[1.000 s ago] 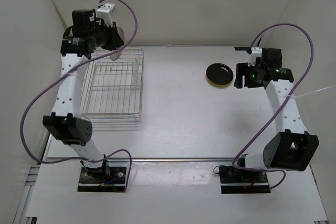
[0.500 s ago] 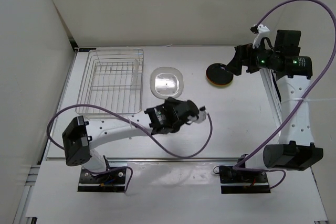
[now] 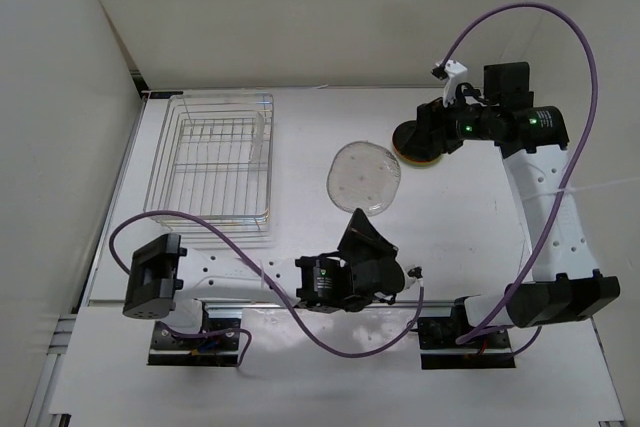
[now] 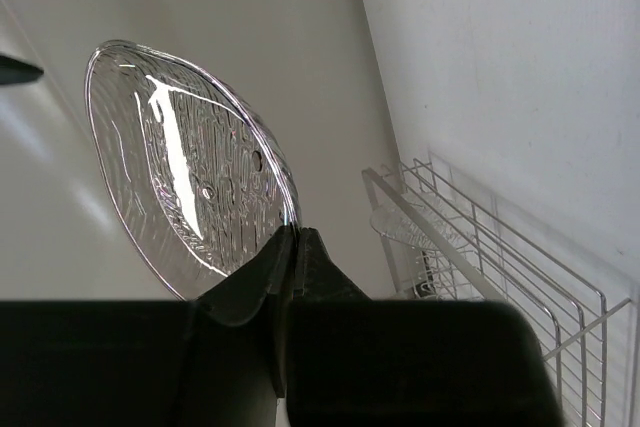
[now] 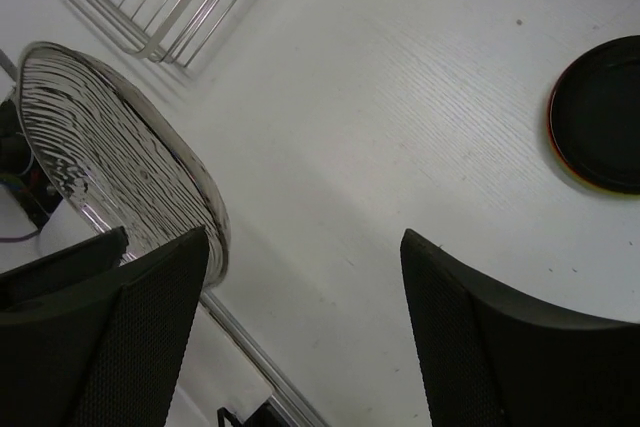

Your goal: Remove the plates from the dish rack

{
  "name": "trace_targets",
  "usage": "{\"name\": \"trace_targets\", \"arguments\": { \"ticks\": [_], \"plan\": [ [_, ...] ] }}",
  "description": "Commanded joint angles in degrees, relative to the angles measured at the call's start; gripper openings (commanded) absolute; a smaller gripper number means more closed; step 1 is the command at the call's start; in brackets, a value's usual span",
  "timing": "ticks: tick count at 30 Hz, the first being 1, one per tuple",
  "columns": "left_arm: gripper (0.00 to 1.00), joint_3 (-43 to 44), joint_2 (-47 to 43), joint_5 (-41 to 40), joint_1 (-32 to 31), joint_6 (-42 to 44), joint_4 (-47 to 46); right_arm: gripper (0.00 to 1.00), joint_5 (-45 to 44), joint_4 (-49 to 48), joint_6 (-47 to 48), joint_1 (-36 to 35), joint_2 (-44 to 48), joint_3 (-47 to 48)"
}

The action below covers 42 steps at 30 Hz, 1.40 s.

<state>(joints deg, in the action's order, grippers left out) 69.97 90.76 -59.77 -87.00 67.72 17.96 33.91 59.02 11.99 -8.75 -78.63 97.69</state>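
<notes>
Now clear plate [image 3: 365,177] hangs above middle of table [image 3: 450,237], held nearly flat, between dish rack [image 3: 270,147] at left and black plate [image 3: 410,137] at far right, apart from both. Left gripper [image 4: 292,242] pinches its near rim, jaws closed tight on thin edge. Right gripper [image 5: 305,242] hovers near black plate, jaws wide apart, holding nothing. Probably next: left arm passes plate to right gripper, black plate lying rightward and farther away.
</notes>
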Motion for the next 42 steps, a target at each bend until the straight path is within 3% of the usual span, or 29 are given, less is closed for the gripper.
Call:
{"name": "trace_targets", "arguments": {
  "ticks": [1,15,22,23,26,30,35,38,40,42],
  "plan": [
    [0.12,2.79,0.82,-2.46,-1.32,0.48,-0.73,0.80,1.06,-0.84,1.11,-1.96,2.08,0.13],
    [0.12,6.93,4.24,-1.93,-1.86,-1.37,0.77,0.74,1.43,-2.07,1.63,-4.25,2.60,-5.22],
    [0.12,7.98,4.78,-1.93,-2.38,-1.37,0.77,0.43,1.42,-2.77,1.11,-4.25,1.99,-5.76],
    [0.12,7.98,4.78,-1.93,-2.38,-1.37,0.77,0.33,1.42,-2.77,1.11,-4.25,1.99,-5.76],
    [0.12,8.51,5.30,-1.93,-2.38,-1.37,0.77,0.18,1.42,-2.77,1.11,-4.25,1.99,-5.76],
    [0.12,8.51,5.30,-1.93,-2.38,-1.98,1.38,0.04,1.42,-3.30,0.49,-4.25,2.52,-5.76],
    [0.12,9.04,5.83,-1.93,0.42,-2.51,1.90,0.00,1.42,-4.44,-0.73,-4.25,4.44,-6.90],
    [0.43,9.65,5.83,-1.40,1.04,-5.40,4.80,0.00,-2.61,-6.37,-3.28,-4.25,5.07,-7.51],
    [0.55,12.01,6.36,0.17,1.04,-9.60,10.38,0.00,-6.73,-8.57,-6.52,-4.25,5.07,-8.12],
    [0.59,13.86,6.88,2.02,1.04,-13.13,15.86,0.00,-12.26,-10.59,-9.43,-4.25,5.07,-8.74]
  ]
}}
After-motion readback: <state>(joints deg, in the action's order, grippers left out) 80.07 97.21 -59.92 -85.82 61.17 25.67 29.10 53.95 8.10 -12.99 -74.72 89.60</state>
